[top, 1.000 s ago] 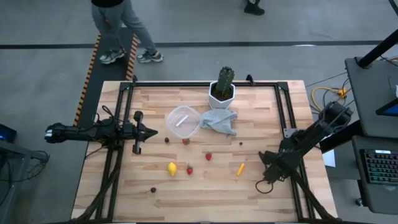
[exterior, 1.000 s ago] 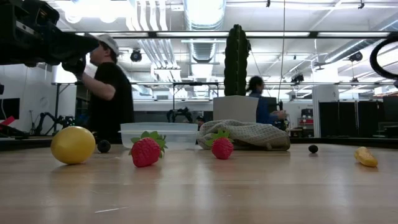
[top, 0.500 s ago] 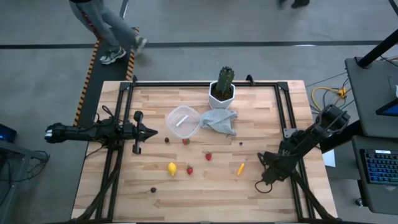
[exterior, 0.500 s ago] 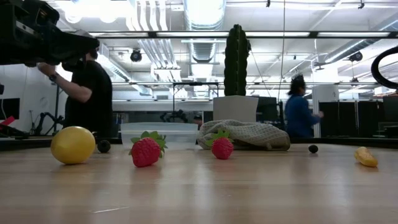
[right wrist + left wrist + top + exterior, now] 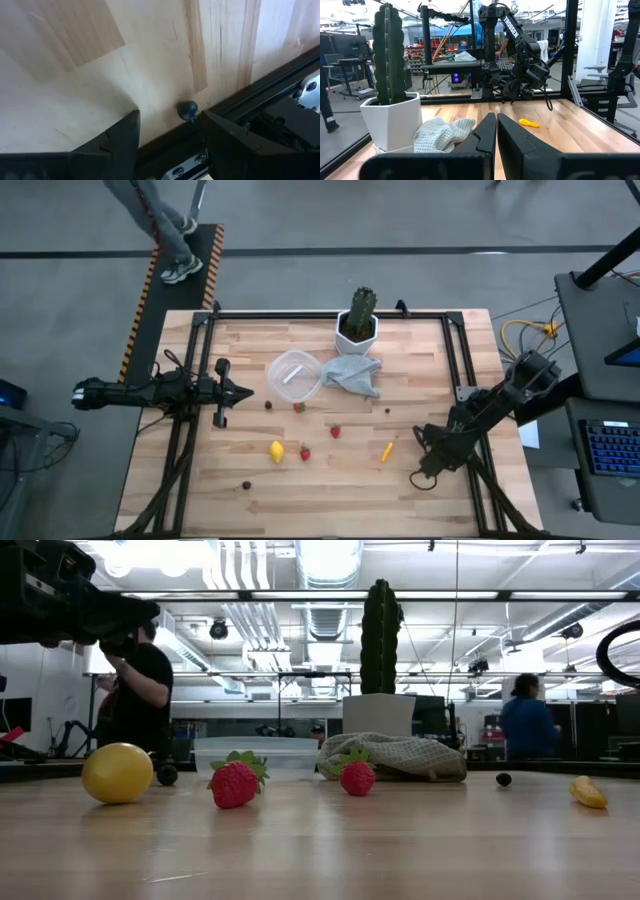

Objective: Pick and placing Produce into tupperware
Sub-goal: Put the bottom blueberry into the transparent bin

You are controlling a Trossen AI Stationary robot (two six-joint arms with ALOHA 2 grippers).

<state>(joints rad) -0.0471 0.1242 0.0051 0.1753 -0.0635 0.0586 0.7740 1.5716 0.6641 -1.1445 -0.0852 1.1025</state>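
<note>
Right end effector (image 5: pixel 167 135), fingers apart, poised over a small dark round berry (image 5: pixel 188 110) lying against the black frame rail at the wooden bench (image 5: pixel 330 490) edge. Straddle the berry squarely before closing, since round pieces likely roll. Clear tupperware (image 5: pixel 293 375) sits well apart, mid-bench. Left end effector (image 5: pixel 243 391) clenched, waiting.

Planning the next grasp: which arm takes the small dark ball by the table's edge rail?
Right. Its hand is open directly over the small dark ball. The left hand is shut, far across the table.
</note>
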